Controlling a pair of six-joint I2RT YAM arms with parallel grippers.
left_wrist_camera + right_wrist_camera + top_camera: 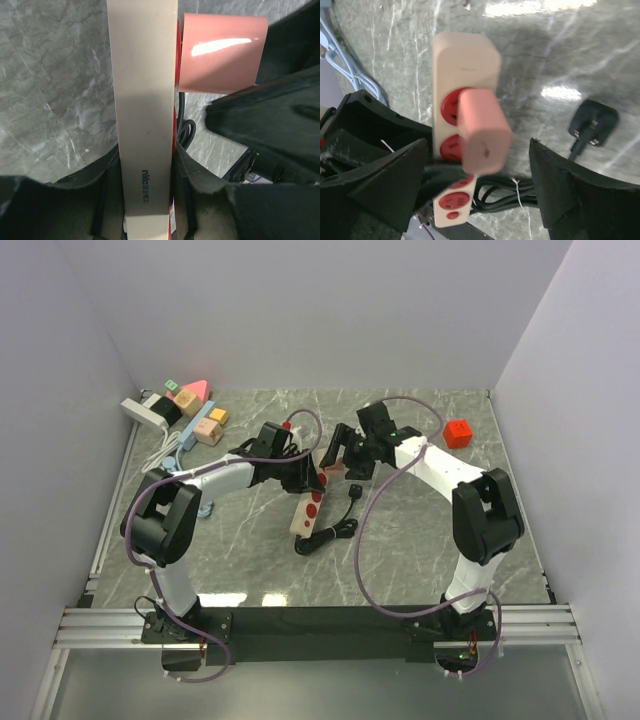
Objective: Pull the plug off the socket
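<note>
Presently the right gripper (479,150) is held apart astride the pink block-shaped plastic plug (482,137), which is not yet gripped. It is seated in the beige plastic power strip with red sockets (462,55) at the scene's centre, and the strip is clamped by the left gripper (147,170). Grasping and pulling are judged left.

One camera hangs high behind, looking down over the whole bench (420,530). Both wrist cameras sit very close, catching the same power strip (145,100) (465,55) and pink plug (222,52) (482,132) mid-frame from different sides.
</note>
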